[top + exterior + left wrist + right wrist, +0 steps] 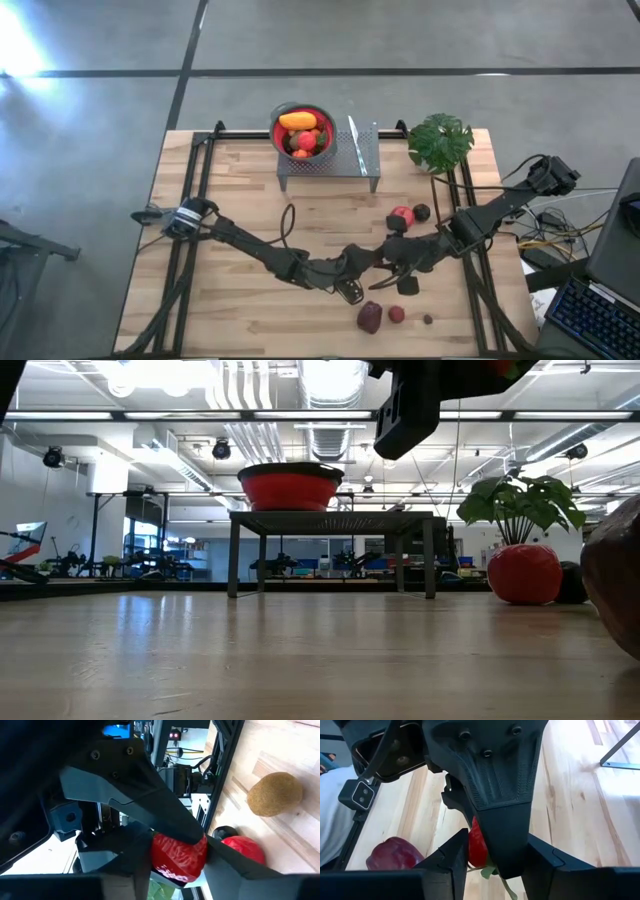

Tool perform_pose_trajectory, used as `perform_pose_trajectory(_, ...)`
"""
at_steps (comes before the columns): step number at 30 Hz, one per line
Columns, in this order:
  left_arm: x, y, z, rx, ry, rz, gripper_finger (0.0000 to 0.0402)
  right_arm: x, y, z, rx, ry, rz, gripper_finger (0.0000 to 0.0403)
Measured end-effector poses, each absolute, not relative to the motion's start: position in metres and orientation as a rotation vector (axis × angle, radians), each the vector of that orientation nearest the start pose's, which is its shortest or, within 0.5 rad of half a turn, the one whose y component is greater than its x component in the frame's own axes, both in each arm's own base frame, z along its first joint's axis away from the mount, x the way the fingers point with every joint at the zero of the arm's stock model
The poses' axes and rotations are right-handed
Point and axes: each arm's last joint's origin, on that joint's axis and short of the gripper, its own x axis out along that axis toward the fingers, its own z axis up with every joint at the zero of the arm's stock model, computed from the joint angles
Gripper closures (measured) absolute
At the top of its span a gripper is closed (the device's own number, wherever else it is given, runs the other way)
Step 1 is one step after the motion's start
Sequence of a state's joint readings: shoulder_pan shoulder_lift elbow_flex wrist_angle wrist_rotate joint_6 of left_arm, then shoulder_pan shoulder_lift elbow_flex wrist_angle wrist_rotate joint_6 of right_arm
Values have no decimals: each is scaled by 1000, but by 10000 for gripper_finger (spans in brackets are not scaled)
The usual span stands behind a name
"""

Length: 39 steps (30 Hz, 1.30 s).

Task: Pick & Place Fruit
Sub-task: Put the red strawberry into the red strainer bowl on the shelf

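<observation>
The bench (pixel 240 190) is pale, smooth wood planks. A perforated grey metal stand (pixel 365 155) carries a dark-rimmed red bowl (pixel 276 118). Glossy red fruit (pixel 177 857) contrasts with a rough, matt brown kiwi (pixel 275 794); jaws are matt dark plastic.

No text, label, brand or number can be read in any of the four views. Nothing on the table (pixel 250 215) carries legible writing. The room behind shows none either.

An industrial lab or workshop, probably: beyond the left gripper (pixel 366 272), bare silver ceiling ducts (pixel 335 400) and fluorescent lights span a polished grey concrete floor (pixel 90 140) around the pale wooden bench (pixel 250 215).
</observation>
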<state>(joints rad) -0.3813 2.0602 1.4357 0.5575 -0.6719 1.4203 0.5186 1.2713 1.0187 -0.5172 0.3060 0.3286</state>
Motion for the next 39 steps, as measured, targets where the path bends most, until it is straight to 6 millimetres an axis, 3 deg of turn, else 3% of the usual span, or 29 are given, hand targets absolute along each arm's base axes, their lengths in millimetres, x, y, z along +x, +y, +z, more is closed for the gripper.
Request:
perform_pose_trajectory(7, 441, -159, 236, 1405, 244, 193, 261, 233, 122, 286, 9, 729, 84, 261)
perform_pose_trajectory(15, 441, -160, 236, 1391, 237, 192, 243, 233, 121, 286, 8, 727, 81, 264)
perform_pose_trajectory(22, 438, -160, 238, 1335, 287, 277, 261, 230, 119, 290, -4, 714, 80, 196)
perform_pose_trajectory(30, 425, -154, 263, 1270, 298, 359, 250, 207, 105, 302, -9, 741, 16, 130)
perform_pose_trajectory(34, 401, -133, 296, 1183, 260, 416, 260, 194, 95, 305, -1, 746, -70, 116)
perform_pose_trajectory(39, 364, -75, 338, 936, 176, 515, 253, 187, 90, 307, 11, 727, -103, 111)
